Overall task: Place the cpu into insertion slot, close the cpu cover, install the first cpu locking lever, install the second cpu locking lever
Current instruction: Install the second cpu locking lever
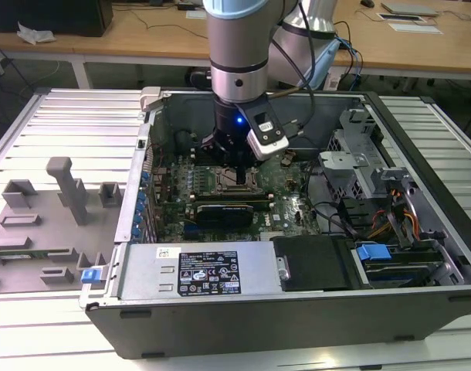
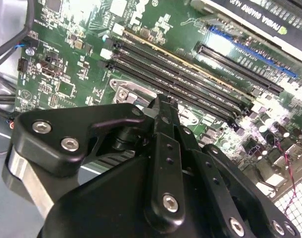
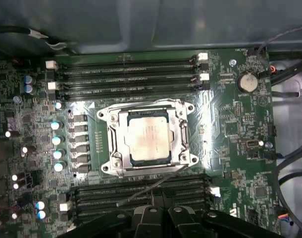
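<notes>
The cpu [image 3: 147, 139] lies flat in its socket on the green motherboard, silvery-tan face up. Around it, the cpu cover [image 3: 181, 135] is down, framing the chip. One thin wire lever [image 3: 151, 186] sticks out at a slant from a socket corner, across the memory slots towards my fingers. A second lever [image 3: 133, 106] runs along the opposite socket edge. My gripper [image 3: 165, 214] is shut and empty, its tips close to the slanted lever's free end. In the exterior view the gripper [image 1: 234, 158] hangs just above the socket [image 1: 235, 179]. The second wrist view shows its black fingers [image 2: 163, 114] together.
Memory slots [image 3: 131, 74] flank the socket on two sides. A long black card [image 1: 228, 209] lies just in front of the socket in the exterior view. The case walls, drive cage [image 1: 351, 154] and cables [image 1: 390, 220] box in the board. A grey fixture tray [image 1: 58, 209] sits outside the case.
</notes>
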`<state>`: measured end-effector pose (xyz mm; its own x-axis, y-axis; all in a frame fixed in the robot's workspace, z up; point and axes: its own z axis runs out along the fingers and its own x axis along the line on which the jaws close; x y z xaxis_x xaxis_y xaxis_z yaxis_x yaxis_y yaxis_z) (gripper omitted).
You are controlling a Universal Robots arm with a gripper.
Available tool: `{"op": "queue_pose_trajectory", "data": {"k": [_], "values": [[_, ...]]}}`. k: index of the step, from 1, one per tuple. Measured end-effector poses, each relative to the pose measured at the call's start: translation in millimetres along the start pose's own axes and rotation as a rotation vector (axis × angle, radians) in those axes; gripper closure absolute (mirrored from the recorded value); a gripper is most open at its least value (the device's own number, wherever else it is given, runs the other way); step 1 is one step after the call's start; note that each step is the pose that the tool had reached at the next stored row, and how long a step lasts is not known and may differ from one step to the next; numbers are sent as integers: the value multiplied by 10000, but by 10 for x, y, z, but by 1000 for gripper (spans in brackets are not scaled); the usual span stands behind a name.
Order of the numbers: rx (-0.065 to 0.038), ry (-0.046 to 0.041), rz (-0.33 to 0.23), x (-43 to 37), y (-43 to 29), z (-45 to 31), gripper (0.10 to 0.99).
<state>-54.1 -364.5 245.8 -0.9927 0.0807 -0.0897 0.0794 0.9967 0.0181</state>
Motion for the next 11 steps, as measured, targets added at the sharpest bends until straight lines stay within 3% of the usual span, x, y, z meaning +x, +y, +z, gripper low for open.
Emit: {"op": "queue_pose_trajectory", "data": {"k": [4,11], "values": [[-116,11,8,60,-11,35,980],[-417,34,38,132,-67,86,980]]}}
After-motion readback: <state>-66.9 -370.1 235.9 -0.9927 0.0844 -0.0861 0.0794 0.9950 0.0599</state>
